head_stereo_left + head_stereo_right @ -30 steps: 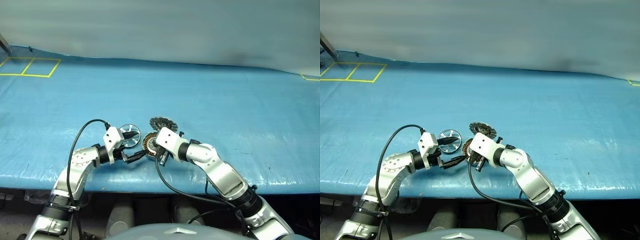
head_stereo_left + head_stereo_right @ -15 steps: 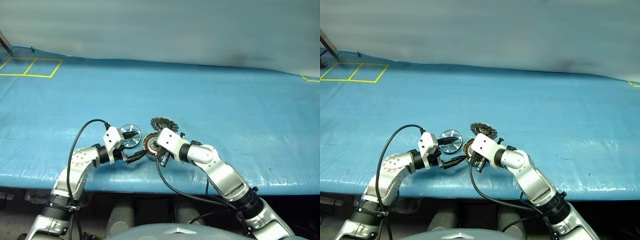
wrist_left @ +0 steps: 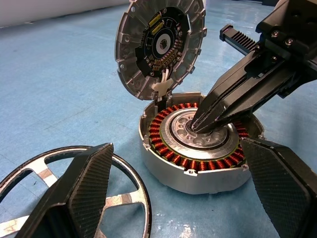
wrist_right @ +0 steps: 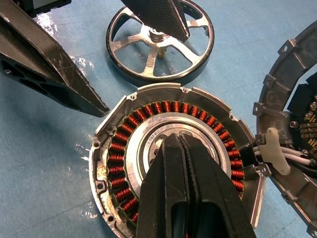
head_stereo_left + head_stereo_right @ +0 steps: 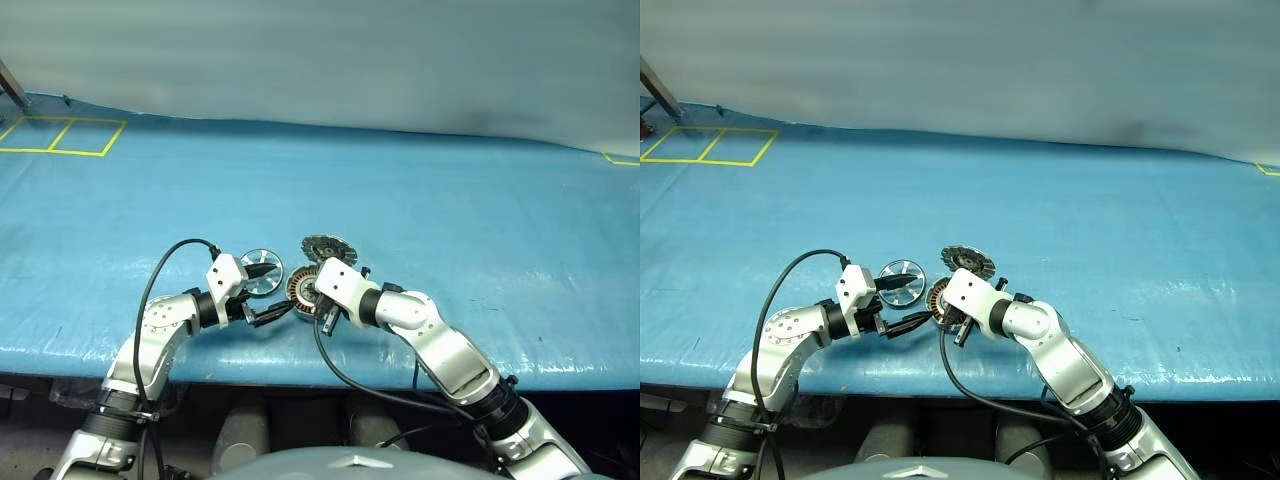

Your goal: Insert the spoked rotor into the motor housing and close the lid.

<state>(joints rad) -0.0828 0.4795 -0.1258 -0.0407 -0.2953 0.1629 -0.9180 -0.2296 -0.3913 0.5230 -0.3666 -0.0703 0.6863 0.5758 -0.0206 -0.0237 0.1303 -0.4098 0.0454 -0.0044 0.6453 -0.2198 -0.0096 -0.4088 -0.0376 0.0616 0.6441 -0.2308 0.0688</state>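
Observation:
The motor housing [image 3: 197, 181] stands on the blue table, its copper windings showing. Its lid [image 3: 158, 44] is hinged open and stands nearly upright at the far rim, toothed dark face toward me. My right gripper [image 4: 179, 140] is shut, its tips resting in the housing's central hole with nothing held. The spoked rotor [image 4: 151, 58] lies flat on the table just left of the housing. My left gripper [image 5: 282, 288] is open; one finger [image 3: 79, 193] reaches over the rotor, the other finger [image 3: 282, 188] lies along the housing's near side.
The blue sheet [image 5: 450, 200] covers the whole table, whose front edge [image 5: 300, 375] runs close below the arms. Yellow tape squares [image 5: 60, 135] mark the far left corner. A black cable [image 5: 165, 265] loops from my left wrist.

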